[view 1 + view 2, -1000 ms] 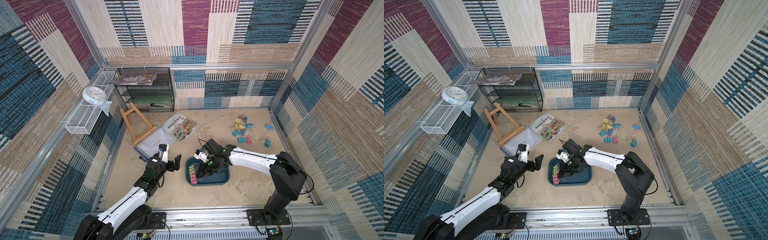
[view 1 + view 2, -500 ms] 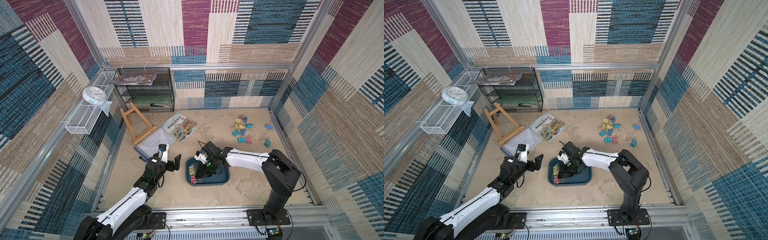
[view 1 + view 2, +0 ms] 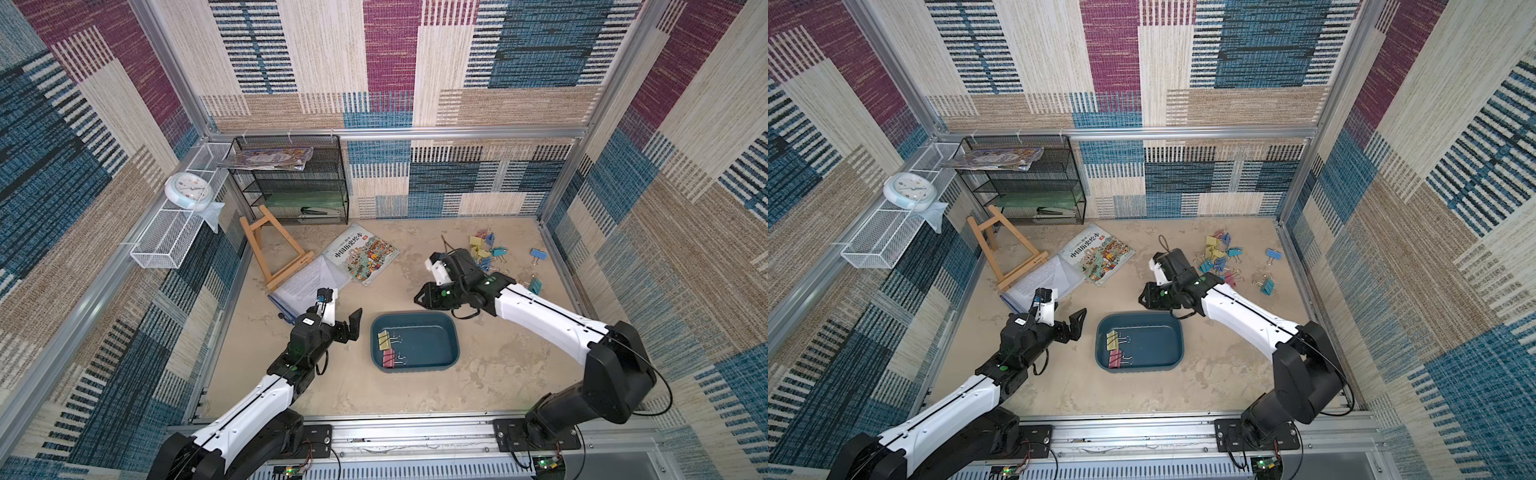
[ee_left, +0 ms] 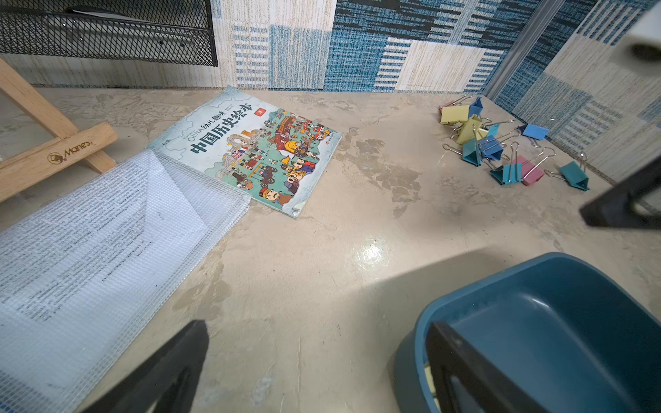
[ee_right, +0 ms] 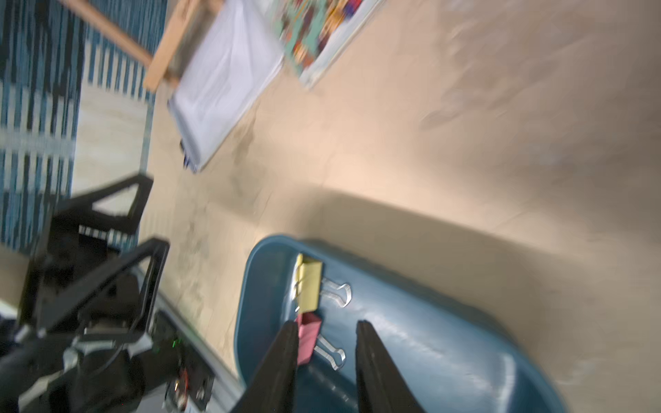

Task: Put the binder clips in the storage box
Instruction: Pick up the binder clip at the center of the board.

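The storage box [image 3: 432,343] is a dark teal tray on the floor in both top views [image 3: 1156,345]. Two binder clips lie at its left end, one yellow [image 3: 384,340] and one pink [image 3: 389,358]. The right wrist view shows the yellow clip [image 5: 309,286] and the pink clip [image 5: 308,336] too. My right gripper [image 3: 417,298] hangs open just behind the box's far rim, with nothing between its fingers [image 5: 286,357]. Several more binder clips [image 3: 484,253] are piled at the back right. My left gripper [image 4: 318,334] stands wide open and empty, left of the box.
A picture book [image 3: 360,254], a mesh document pouch [image 3: 305,282] and a wooden easel [image 3: 270,253] lie at the back left. A black mesh rack [image 3: 291,178] stands against the back wall. A white wire basket [image 3: 166,237] holding a clock [image 3: 187,191] hangs on the left wall.
My right gripper has opened and drawn back and up out of the box, towards the clip pile. The left arm has not moved.
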{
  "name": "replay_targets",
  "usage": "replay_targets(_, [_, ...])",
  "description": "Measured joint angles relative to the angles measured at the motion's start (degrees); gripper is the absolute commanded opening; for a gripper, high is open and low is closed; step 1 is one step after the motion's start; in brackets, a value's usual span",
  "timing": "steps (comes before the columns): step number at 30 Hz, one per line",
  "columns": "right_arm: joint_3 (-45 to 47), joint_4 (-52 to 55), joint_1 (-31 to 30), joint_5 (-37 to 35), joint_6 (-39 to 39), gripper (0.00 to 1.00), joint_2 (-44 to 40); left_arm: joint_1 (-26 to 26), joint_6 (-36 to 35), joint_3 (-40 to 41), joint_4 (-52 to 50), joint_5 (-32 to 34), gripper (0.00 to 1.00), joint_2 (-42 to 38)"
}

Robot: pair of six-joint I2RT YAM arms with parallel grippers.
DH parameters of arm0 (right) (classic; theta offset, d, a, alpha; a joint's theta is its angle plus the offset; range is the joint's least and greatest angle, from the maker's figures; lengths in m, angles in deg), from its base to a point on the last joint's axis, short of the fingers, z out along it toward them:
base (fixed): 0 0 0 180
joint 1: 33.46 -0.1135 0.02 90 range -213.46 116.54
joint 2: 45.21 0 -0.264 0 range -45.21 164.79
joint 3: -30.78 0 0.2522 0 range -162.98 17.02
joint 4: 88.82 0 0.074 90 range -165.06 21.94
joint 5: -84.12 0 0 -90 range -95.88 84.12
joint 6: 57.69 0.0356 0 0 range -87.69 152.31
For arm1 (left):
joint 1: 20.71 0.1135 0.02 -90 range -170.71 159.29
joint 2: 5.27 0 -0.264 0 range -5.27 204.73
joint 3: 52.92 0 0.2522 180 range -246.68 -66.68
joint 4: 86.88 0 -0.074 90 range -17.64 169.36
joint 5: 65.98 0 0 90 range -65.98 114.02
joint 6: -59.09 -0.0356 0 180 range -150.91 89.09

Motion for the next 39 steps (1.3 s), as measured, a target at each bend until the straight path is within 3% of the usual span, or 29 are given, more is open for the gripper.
replay_targets(5, [2.1, -2.6, 11.6, -11.8, 4.5, 0.29, -2.6, 0.0, 0.0, 0.0, 0.0, 0.0, 0.99, 0.0])
replay_targets(10, [-1.0, -2.7, 20.3, -19.7, 9.2, 0.3, 4.1, 0.0, 0.0, 0.0, 0.0, 0.0, 0.99, 0.1])
replay_targets(17, [-23.8, 8.9, 21.3, -30.1, 9.9, 0.38, 25.7, 0.0, -0.2, 0.0, 0.0, 0.0, 0.99, 0.2])
replay_targets(23, [-32.1, 15.7, 21.4, -33.3, 8.7, 0.38, 33.2, 0.0, -0.7, 0.0, 0.0, 0.0, 0.99, 0.3])
replay_targets(34, [-31.1, 18.6, 20.6, -32.0, 8.6, 0.39, 35.9, 0.0, -0.7, 0.0, 0.0, 0.0, 0.99, 0.7])
replay_targets(39, [-30.6, 18.5, 20.6, -30.9, 8.4, 0.28, 36.0, 0.0, -0.7, 0.0, 0.0, 0.0, 0.99, 0.7])
